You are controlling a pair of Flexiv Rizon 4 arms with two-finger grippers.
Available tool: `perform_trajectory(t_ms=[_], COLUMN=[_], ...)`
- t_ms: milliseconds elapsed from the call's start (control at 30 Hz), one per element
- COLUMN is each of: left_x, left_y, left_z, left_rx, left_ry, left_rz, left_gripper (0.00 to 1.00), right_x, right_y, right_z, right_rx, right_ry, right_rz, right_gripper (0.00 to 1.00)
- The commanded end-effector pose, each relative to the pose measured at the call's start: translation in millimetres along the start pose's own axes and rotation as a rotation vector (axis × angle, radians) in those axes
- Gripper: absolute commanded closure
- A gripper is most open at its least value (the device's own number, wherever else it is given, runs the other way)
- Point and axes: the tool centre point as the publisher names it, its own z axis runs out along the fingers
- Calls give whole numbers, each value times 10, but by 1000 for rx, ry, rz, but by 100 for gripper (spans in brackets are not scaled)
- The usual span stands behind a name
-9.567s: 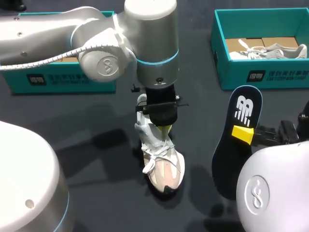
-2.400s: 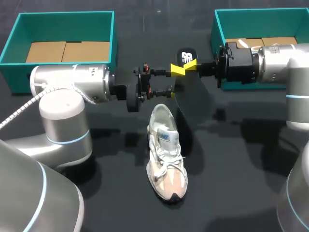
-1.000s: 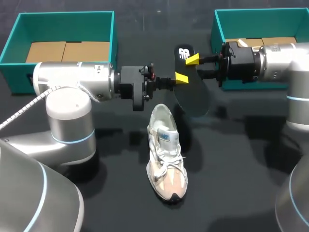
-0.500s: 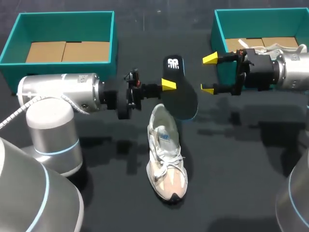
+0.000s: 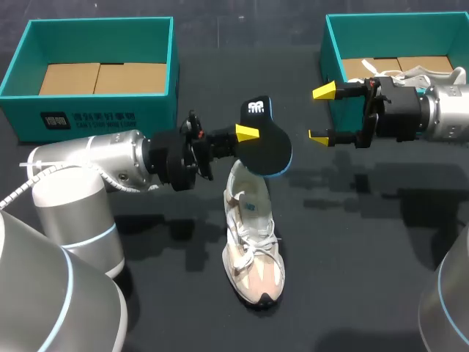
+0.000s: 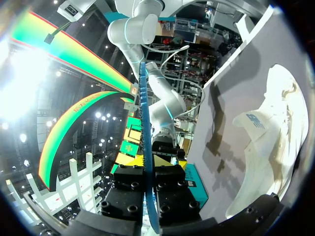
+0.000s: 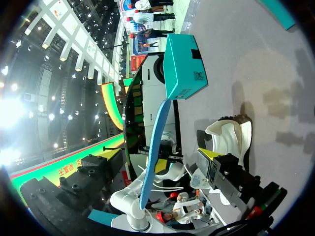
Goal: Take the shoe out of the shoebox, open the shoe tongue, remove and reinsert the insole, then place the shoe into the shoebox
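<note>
So the left arm (image 5: pixel 95 158) lies level at mid-frame, left gripper (image 5: pixel 248 136) pinching the insole (image 5: pixel 267 150) over the shoe (image 5: pixel 250 235); right gripper (image 5: pixel 321 114), upper right, gapes wide.

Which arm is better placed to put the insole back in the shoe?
Left. The left gripper is shut on the insole, holding it right over the heel end of the shoe. The right gripper is open and empty, off beside the right shoebox.
</note>
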Motion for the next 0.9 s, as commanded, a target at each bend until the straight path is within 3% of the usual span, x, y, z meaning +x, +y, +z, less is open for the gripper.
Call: perform_trajectory(t_ms=[33, 133, 167, 233, 300, 700, 900], left_x=[21, -90, -210, -268, -308, -308, -197], left_y=[15, 53, 43, 14, -14, -14, -89], left_z=[-5, -26, -18, -26, -36, -36, 35], left_rx=[-7, -73, -81, -116, -116, -116, -62], left_ry=[-4, -52, -79, -64, -21, -21, -122], left_rz=[-90, -347, -480, -728, -695, -695, -1140], left_gripper=[100, 100, 100, 100, 100, 100, 100], right_x=[4, 4, 4, 4, 4, 4, 4], right_y=[-11, -11, -11, -11, -11, -11, -11], right_z=[-1, -1, -1, -1, -1, -1, -1], right_rx=[-1, -1, -1, -1, -1, -1, -1], right_ry=[-4, -4, -4, -4, -4, -4, -4], right_rz=[1, 1, 1, 1, 1, 1, 1], right_gripper=[0, 0, 0, 0, 0, 0, 0])
